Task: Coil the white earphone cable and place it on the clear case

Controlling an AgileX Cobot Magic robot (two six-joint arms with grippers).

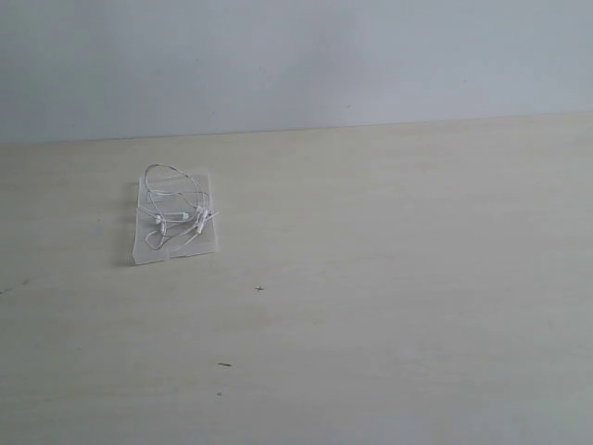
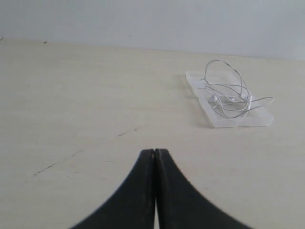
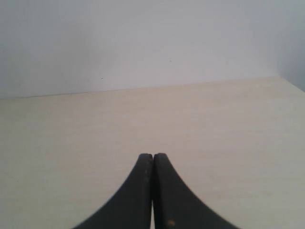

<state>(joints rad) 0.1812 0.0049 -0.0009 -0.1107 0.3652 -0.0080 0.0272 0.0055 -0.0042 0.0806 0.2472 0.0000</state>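
Observation:
The white earphone cable [image 1: 174, 206] lies in loose loops on top of the clear case [image 1: 176, 243], which rests flat on the pale wooden table at the left. The left wrist view shows the same cable [image 2: 228, 93] piled on the case [image 2: 224, 121], one loop arching up above it. My left gripper [image 2: 154, 151] is shut with nothing in it and sits well away from the case. My right gripper [image 3: 153, 155] is shut and empty too, over bare table. Neither gripper shows in the exterior view.
The pale table [image 1: 389, 306] ends at a grey-white wall [image 1: 296, 56] behind. A few small dark marks [image 1: 224, 364] dot the tabletop near the front.

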